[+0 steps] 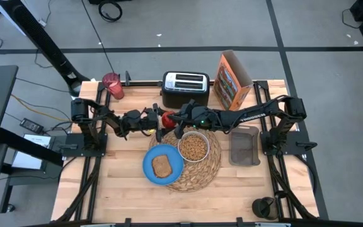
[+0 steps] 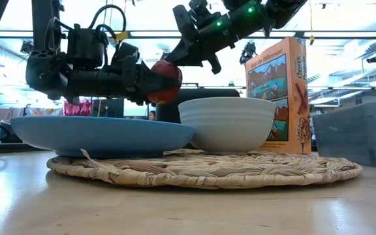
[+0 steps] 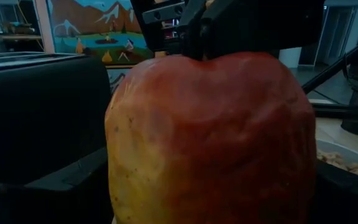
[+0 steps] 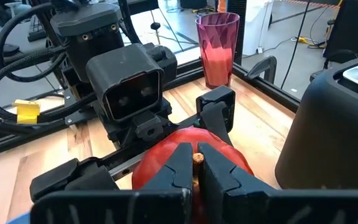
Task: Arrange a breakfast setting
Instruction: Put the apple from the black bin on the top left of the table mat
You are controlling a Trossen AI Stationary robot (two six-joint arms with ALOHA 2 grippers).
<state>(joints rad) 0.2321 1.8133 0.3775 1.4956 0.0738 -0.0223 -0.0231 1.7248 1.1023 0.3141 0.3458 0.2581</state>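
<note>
Both grippers meet at the apple (image 2: 165, 81), which hangs in the air above the far edge of the placemat (image 1: 203, 176), just in front of the toaster (image 1: 184, 88). Left gripper (image 2: 155, 83) reaches in level from the left, its fingers spread wide around the apple's sides and clasping it — in the left wrist view the fruit fills nearly the whole picture. Right gripper (image 4: 197, 165) reaches in from the right, tilted slightly down, its fingers (image 4: 176, 165) pinched tight together on the apple's stem (image 4: 198, 159), with the tips resting on the fruit's top.

Nearest on the counter (image 1: 118, 189) lies the placemat, with the blue plate (image 1: 162, 165) overlapping its left side and a toast slice (image 1: 162, 166) on the plate. Beside the plate, on the mat, stands the white bowl (image 1: 193, 147) filled with brown cereal. To the right of the mat sits a grey tray (image 1: 244, 147), apart from it.

Farther back come the toaster and, to its right, a cereal box (image 1: 232, 79) standing upright. At the far left corner stands the pink cup (image 1: 113, 86) — well apart from the mat.
</note>
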